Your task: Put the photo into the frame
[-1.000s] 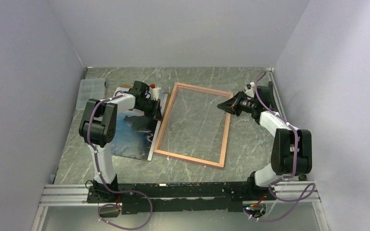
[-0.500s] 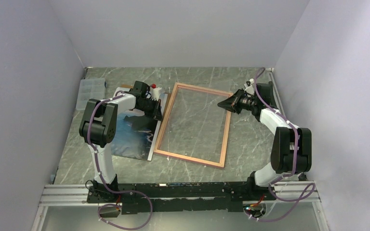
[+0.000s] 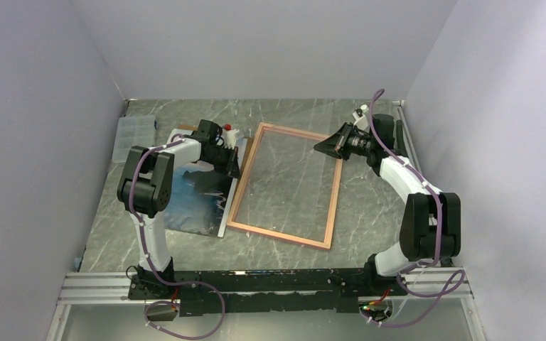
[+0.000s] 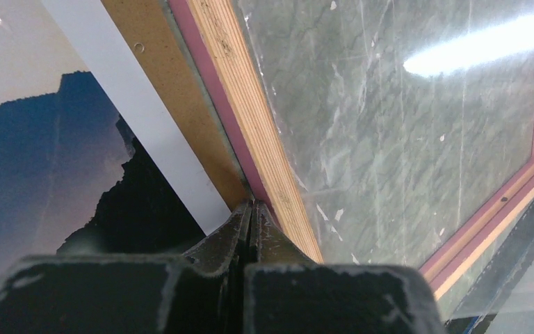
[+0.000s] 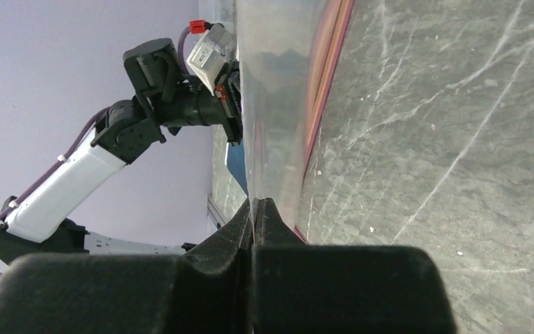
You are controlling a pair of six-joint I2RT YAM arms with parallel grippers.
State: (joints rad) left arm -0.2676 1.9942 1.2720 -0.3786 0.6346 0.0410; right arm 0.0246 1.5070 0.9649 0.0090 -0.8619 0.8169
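The frame (image 3: 284,234) lies flat mid-table, tan back up, pink at its edges (image 4: 215,97). The photo (image 3: 197,192), dark mountains and blue water with a white border, lies left of it on the brown backing board (image 4: 156,69). My left gripper (image 3: 233,170) is shut with nothing between its tips, which rest at the seam between the board and the frame's left rail (image 4: 252,205). My right gripper (image 3: 323,147) is shut on the edge of the clear pane (image 5: 271,104) near the frame's far right corner, holding it raised above the table.
A clear plastic organiser box (image 3: 131,132) sits at the far left by the wall. Purple-white walls close in the left, back and right sides. The marble tabletop (image 5: 459,139) shows to the right of the frame.
My right gripper has risen and shifted toward the far left with the pane's edge in it. The left gripper, photo and frame's near rail have not moved.
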